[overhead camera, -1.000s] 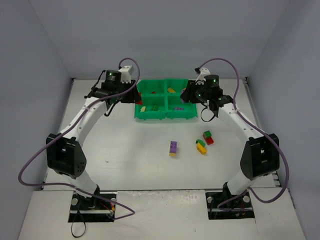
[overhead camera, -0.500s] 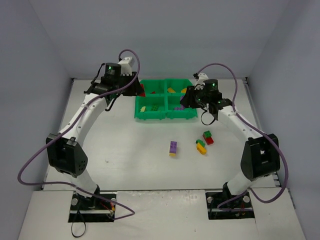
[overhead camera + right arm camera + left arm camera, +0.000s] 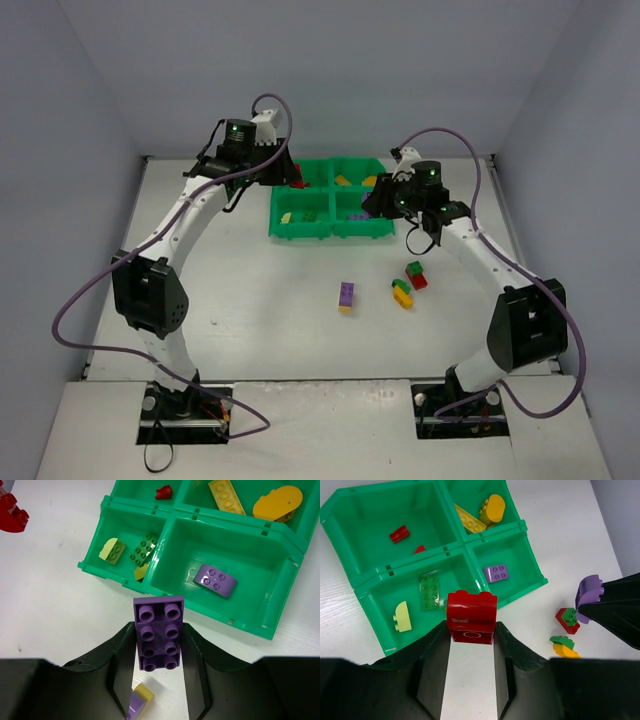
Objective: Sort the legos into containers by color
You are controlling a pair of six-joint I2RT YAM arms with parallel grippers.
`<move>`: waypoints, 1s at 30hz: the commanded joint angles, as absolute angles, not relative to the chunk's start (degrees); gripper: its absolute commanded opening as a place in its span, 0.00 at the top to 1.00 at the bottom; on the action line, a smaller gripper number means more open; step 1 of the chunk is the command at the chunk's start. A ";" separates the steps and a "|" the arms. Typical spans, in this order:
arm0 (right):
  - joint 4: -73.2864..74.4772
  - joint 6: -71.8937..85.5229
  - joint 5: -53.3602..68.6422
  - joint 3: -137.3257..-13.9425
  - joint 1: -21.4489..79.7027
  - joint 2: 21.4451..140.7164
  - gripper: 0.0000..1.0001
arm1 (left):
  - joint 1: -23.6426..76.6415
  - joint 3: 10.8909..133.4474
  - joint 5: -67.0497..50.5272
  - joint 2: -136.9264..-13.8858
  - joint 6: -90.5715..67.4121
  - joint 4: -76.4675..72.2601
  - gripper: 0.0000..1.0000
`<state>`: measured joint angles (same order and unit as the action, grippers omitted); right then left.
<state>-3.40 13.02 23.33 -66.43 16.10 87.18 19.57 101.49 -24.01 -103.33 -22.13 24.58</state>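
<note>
From above, your left gripper [image 3: 290,180] hangs at the far-left corner of the green tray [image 3: 300,233]. Your right gripper [image 3: 378,200] is over its right side, and loose legos [image 3: 401,293] lie nearer, well apart from both.

Left wrist: the jaws clamp a red brick [image 3: 471,615], with the tray beneath.

Right wrist: the jaws clamp a purple brick [image 3: 159,630]. Just beyond it is the near-right compartment holding a curved purple piece [image 3: 215,580].
</note>
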 commanded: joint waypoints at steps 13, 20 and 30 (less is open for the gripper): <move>-6.33 15.38 18.11 -76.46 15.91 99.84 0.93 | 19.95 90.55 -30.15 -86.14 -22.15 19.51 1.00; -6.77 16.61 17.49 -78.22 15.91 104.06 0.86 | 19.95 87.10 -29.80 -80.34 -21.18 20.91 1.00; -8.17 18.28 17.40 -78.57 16.26 106.70 0.83 | 20.04 85.34 -29.09 -77.70 -20.30 22.85 1.00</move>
